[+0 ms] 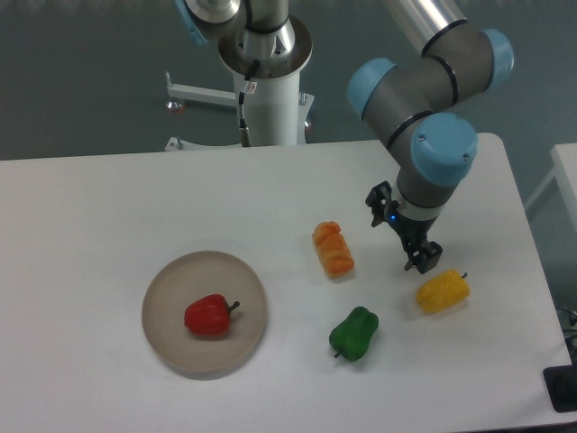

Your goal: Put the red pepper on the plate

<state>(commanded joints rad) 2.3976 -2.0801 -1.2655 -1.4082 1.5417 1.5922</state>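
Observation:
The red pepper is small and glossy with a short dark stem, and it lies on the round beige plate at the front left of the table. My gripper points down over the right half of the table, far from the plate. It hangs between the orange item and the yellow pepper. Its black fingers stand apart and hold nothing.
An orange ridged item lies mid-table, just left of the gripper. A yellow pepper lies just below and right of the gripper. A green pepper lies toward the front. The arm's white base column stands at the back edge.

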